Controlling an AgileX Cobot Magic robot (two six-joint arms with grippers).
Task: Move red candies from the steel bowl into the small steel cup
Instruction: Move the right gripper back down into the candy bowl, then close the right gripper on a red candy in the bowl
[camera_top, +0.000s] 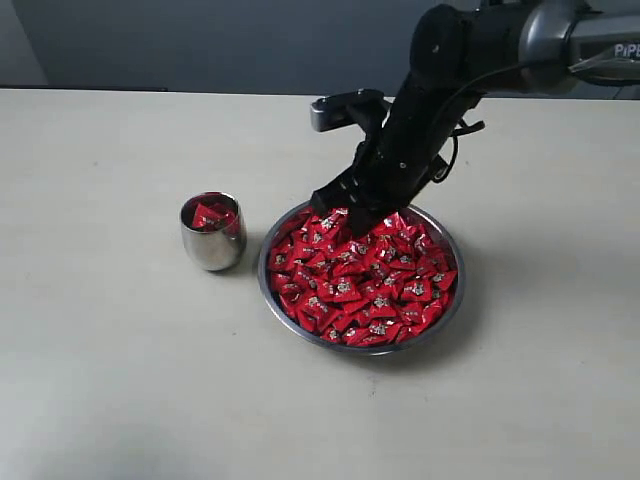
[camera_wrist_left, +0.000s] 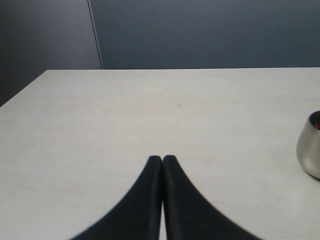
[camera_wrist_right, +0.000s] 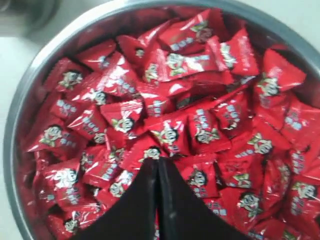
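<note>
The steel bowl (camera_top: 262, 276) sits mid-table, heaped with red candies (camera_top: 360, 285). To its left stands the small steel cup (camera_top: 213, 245), upright, with a few red candies (camera_top: 211, 214) inside. My right gripper (camera_top: 347, 212) is down over the bowl's far side, its tips a little above the candy pile. In the right wrist view the gripper (camera_wrist_right: 158, 161) is shut above the candies (camera_wrist_right: 170, 100), nothing visible between the fingers; the bowl's rim (camera_wrist_right: 25, 95) curves around. My left gripper (camera_wrist_left: 162, 158) is shut and empty over bare table, with the cup (camera_wrist_left: 311, 146) at that view's edge.
The pale table (camera_top: 120, 380) spreads around bowl and cup. The right arm (camera_top: 450, 70) reaches in from the upper right, with a camera housing (camera_top: 345, 108) sticking out over the table. A dark wall (camera_wrist_left: 200, 30) lies beyond the far edge.
</note>
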